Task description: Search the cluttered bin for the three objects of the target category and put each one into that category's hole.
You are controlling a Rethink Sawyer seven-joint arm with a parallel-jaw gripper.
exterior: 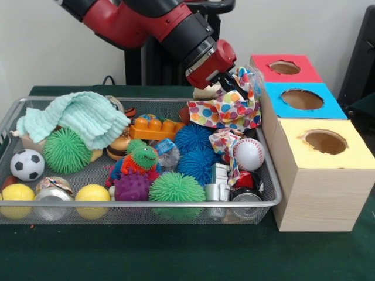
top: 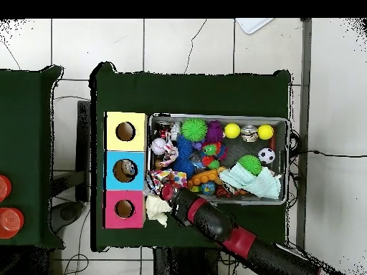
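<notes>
Scene: A red and black robot arm is reaching down over a wire bin (exterior: 12, 111) crammed with toys, on a green-covered tabletop (exterior: 176, 257), with three boxes standing just beside the bin's end.

Gripper: The gripper (exterior: 233, 82) is hanging at the bin's corner nearest the boxes, and its fingers appear to be pinching the top of a polka-dot cloth (exterior: 225, 111); the cloth's folds are hiding the fingertips, so how narrow the gap is cannot be made out.

Cloth: It is dangling from the gripper, bunched, its lower edge draping over the blue spiky balls (exterior: 193, 140) and the bin's back rim.

Key relation: The holes are lying to the side of the gripper, beyond the bin's end wall. The blue box (exterior: 328, 108) is nearest the held cloth, the red box (exterior: 304, 73) just behind it, the yellow box (exterior: 351, 158) toward the front.

Blue hole: In the overhead view something is already sitting inside it, what it is cannot be told.

Other cloths: A mint towel (exterior: 82, 117) is lying at the bin's far end, well apart from the gripper; a second dotted scrap (exterior: 225, 140) is resting beside the baseball (exterior: 249, 154).

Likely next: A short sideways carry over the bin wall to a hole, then release.
</notes>
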